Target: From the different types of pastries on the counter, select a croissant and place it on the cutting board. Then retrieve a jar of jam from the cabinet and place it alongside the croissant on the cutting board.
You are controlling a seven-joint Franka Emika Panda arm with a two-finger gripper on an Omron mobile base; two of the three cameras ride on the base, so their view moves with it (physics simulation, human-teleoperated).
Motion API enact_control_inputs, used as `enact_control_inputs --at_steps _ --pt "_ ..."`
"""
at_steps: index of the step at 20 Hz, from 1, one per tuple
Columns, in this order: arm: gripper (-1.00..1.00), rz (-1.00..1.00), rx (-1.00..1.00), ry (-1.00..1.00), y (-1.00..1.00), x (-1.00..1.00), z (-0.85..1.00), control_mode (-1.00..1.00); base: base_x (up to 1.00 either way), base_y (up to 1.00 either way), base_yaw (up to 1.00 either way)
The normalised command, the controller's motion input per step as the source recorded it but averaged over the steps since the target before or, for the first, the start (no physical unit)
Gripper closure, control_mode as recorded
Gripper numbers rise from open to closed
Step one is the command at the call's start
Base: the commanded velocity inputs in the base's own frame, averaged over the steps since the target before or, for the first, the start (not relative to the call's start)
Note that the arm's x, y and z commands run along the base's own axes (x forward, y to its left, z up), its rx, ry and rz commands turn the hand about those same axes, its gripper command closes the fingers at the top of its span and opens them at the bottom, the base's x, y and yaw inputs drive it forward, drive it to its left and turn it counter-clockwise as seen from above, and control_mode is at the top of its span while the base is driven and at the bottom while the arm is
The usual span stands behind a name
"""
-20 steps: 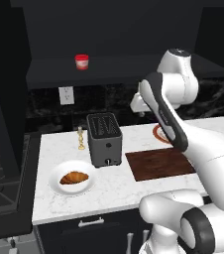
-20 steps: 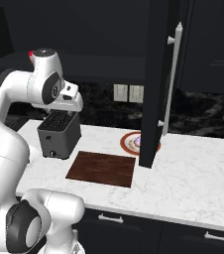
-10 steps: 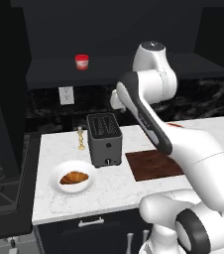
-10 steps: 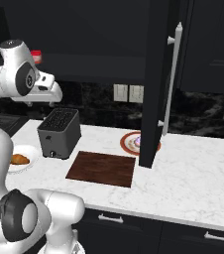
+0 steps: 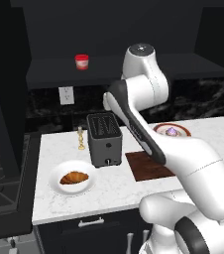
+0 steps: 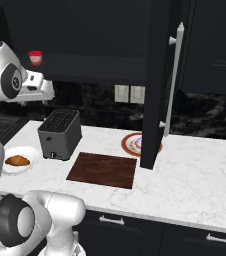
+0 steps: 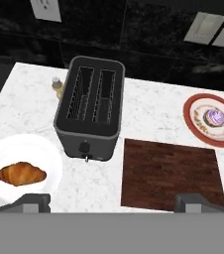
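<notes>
Croissant [image 7: 21, 174] on round white plate [image 7: 43, 154], counter [image 5: 54, 194] left end, just left of toaster [image 7: 90, 107]. Cutting board [image 7: 168, 174] bare, right of toaster, apart from croissant. Purple-topped pastry [image 7: 214, 118] on orange-rimmed plate [image 7: 193, 120] beyond board. Jam jar [image 5: 82, 62] on cabinet shelf [image 5: 49, 72] above. Gripper [image 7: 113, 201] high over counter, fingertips [image 7: 32, 201] spread wide, holding nothing. Small shaker [image 7: 58, 86] just left of toaster w/ wall outlet [image 5: 65, 95] above
</notes>
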Motion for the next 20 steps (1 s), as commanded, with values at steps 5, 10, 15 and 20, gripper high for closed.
enact_control_inputs --at_steps 5,10,15,20 --pt "-1.00 0.00 0.07 -0.07 0.32 0.00 0.10 -1.00 0.00 0.00 0.00" --pt "-1.00 0.00 0.00 -0.05 0.61 0.02 0.43 -1.00 0.00 0.00 0.00" --pt "-1.00 0.01 0.00 -0.04 0.28 0.39 0.41 -1.00 0.00 0.00 0.00" --pt "-1.00 0.02 0.00 -0.05 0.15 0.40 0.35 -1.00 0.00 0.00 0.00"
